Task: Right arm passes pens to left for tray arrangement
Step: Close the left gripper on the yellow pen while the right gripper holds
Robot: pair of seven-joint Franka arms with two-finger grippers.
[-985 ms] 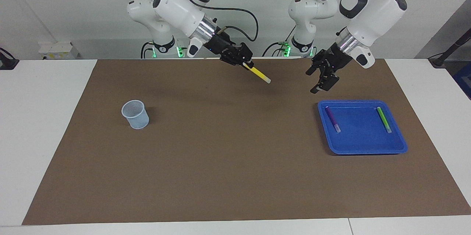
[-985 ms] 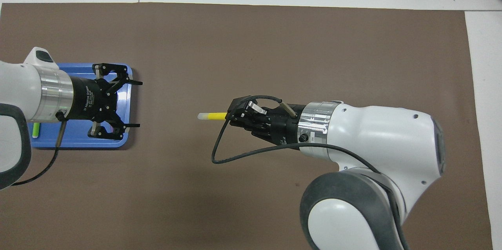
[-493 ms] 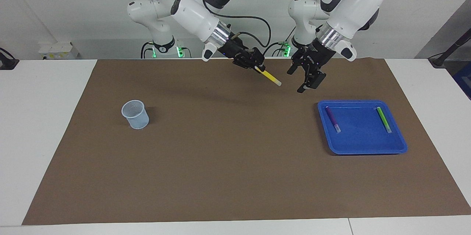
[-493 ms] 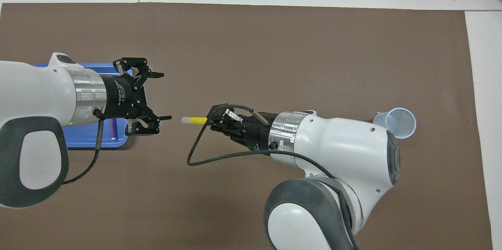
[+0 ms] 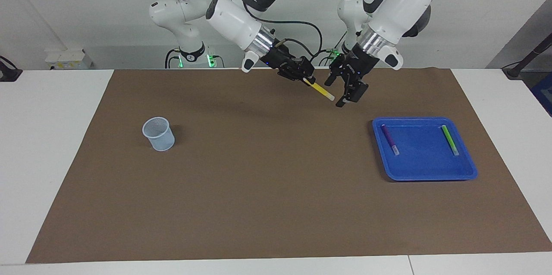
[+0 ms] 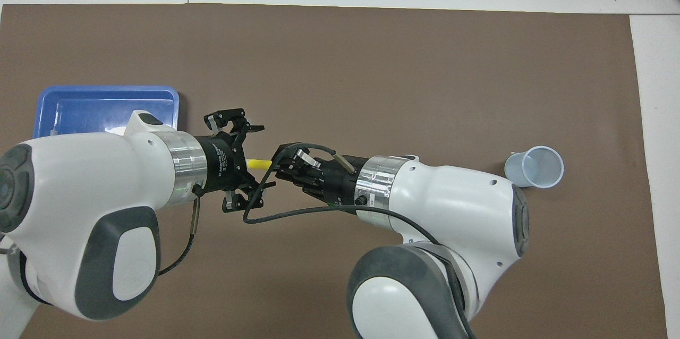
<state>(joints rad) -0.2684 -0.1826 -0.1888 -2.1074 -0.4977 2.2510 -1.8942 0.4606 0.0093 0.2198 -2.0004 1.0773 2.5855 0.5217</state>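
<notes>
Right now my right gripper (image 5: 307, 77) is clamped on the yellow pen (image 5: 321, 90), holding it out in the air near the upper middle of the facing view, pale tip pointing down toward my left gripper (image 5: 340, 89). That one hangs with its fingers spread wide, and the pen's free end sits between them or just at their mouth; in the overhead view the yellow shaft (image 6: 259, 163) runs into the gap, but I cannot tell whether any pad touches it.

To do this handover well, I judge I should hold the right wrist steady and ease the left fingers further along the shaft, so they close on the barrel, not on the tip. Only once the left grip is firm should the right let go; releasing early would likely drop the pen onto the brown mat (image 5: 267, 189).

Lower right in the facing view, the blue tray (image 5: 424, 176) holds the purple pen (image 5: 389, 139) along one side and the green pen (image 5: 449, 139) along the other, with bare floor between them for the yellow one. At middle left, the small translucent cup (image 5: 159, 133) stands upright and looks empty.
</notes>
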